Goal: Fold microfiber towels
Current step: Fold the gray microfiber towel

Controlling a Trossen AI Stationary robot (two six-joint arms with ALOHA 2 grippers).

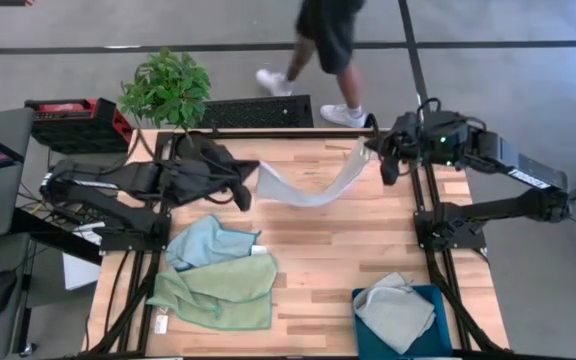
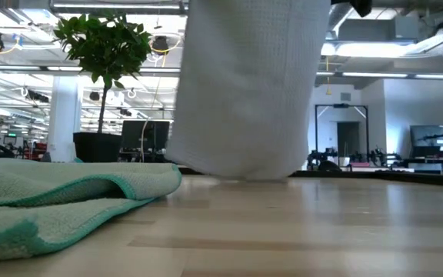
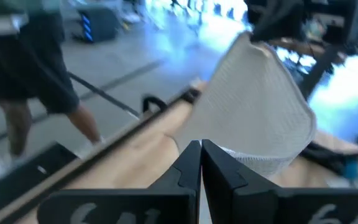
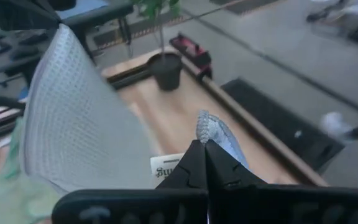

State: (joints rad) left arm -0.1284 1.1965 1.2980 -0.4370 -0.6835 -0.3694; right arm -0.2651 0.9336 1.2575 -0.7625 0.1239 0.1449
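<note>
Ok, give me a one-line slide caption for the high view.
Both tools, left and right, hold a grey towel stretched between them above the table.

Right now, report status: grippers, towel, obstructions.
Left gripper and right gripper both shut on grey towel, stretched between them, sagging above table. Nothing blocking; blue towel and green towel lie clear.
</note>
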